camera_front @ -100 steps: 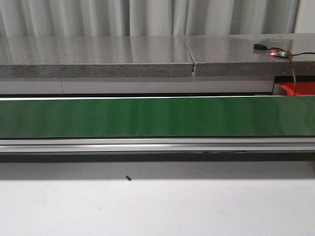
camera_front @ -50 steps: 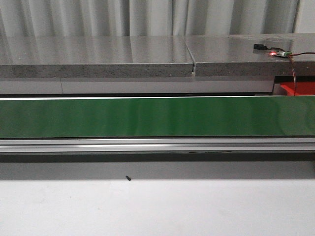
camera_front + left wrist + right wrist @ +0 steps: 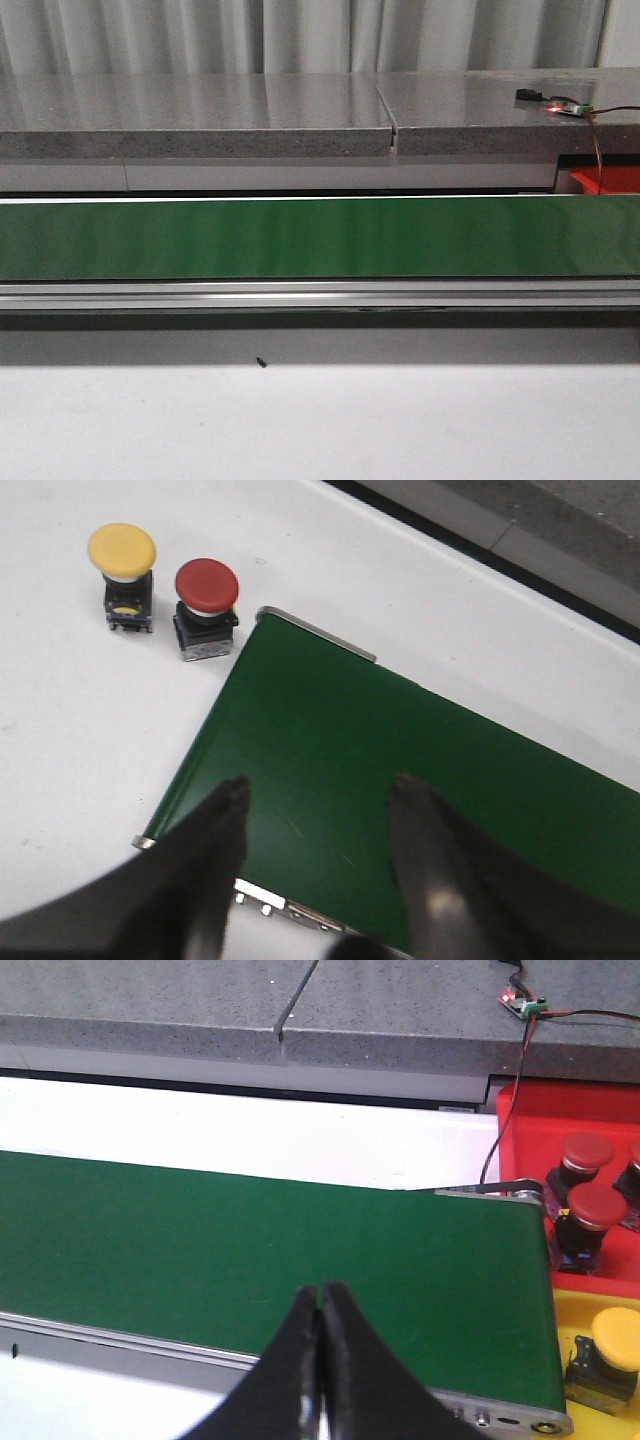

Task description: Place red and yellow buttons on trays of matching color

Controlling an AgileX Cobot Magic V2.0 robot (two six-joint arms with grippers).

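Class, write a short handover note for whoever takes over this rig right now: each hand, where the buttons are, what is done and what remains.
Left hand: open, empty, above the green belt.
Right hand: shut, empty, over the belt.
Done: at least two red buttons sit in the red tray; one yellow button in the yellow tray.
Left: a loose yellow button and a loose red button stand on the white table beside the belt's end, untouched.

This looks like a factory-style test lab: a green conveyor belt (image 3: 300,238), a grey stone bench (image 3: 200,115), a wired circuit board (image 3: 566,108).
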